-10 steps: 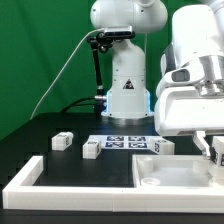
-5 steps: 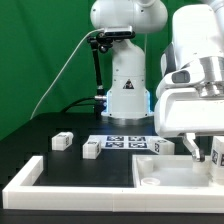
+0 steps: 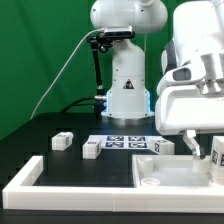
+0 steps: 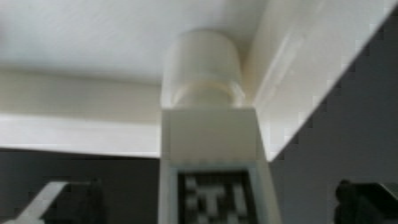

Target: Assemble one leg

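One leg [image 3: 216,150], a stubby white block with a black-and-white tag, stands at the exterior view's right edge over the large flat white panel [image 3: 170,172]. In the wrist view this leg [image 4: 217,150] runs between my fingers, and its rounded end meets the panel [image 4: 89,105] near a corner. My gripper [image 4: 214,200] is open. The dark fingertips [image 4: 63,200] stand well clear of the leg on both sides. Three more legs lie on the table: one [image 3: 62,141], a second [image 3: 92,149] and a third [image 3: 164,147].
The marker board [image 3: 125,142] lies between the loose legs. A long white border rail [image 3: 60,187] runs along the front and turns up at the exterior view's left. The white robot base [image 3: 125,90] stands behind, before a green backdrop.
The leg and my gripper have stayed in place while my fingers opened. The leg's tag now shows more fully. The loose legs have not moved.
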Robot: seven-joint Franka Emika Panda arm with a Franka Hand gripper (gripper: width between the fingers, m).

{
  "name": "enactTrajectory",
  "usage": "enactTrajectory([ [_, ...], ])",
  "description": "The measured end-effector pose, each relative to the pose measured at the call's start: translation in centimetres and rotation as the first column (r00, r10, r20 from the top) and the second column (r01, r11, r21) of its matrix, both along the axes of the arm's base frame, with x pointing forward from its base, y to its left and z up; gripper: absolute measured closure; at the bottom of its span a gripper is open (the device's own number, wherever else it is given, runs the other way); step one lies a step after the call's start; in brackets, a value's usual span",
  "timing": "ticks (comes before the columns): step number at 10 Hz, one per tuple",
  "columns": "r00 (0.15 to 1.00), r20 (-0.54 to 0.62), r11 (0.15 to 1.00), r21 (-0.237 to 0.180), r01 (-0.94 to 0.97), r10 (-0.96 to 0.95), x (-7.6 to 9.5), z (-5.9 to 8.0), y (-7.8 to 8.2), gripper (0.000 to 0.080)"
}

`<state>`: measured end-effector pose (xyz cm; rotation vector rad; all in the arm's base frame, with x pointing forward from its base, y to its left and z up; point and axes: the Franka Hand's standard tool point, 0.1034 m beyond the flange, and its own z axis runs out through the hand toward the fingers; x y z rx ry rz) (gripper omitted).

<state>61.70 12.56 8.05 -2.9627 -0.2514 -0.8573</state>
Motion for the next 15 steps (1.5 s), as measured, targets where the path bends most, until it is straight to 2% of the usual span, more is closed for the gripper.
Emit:
enactTrajectory([
  [2, 1.000, -0.020, 1.000, 0.004, -0.003, 0.003, 0.2, 1.2, 0.2, 0.0150],
  [4, 0.999, -0.052, 1.000, 0.004, -0.006, 0.006, 0.1, 0.9, 0.3, 0.0150],
  [6, 0.972, -0.234, 1.000, -0.007, -0.006, 0.004, 0.0, -0.3, -0.4, 0.0150],
  [7, 0.948, -0.317, 1.000, -0.013, 0.000, -0.004, 0.7, -0.1, -1.1, 0.0150],
  [11, 0.796, -0.606, 1.000, -0.016, -0.005, -0.005, 0.6, 0.1, -0.8, 0.0150],
  [15, 0.798, -0.602, 1.000, -0.016, 0.004, -0.013, 0.8, 0.0, -0.7, 0.0150],
])
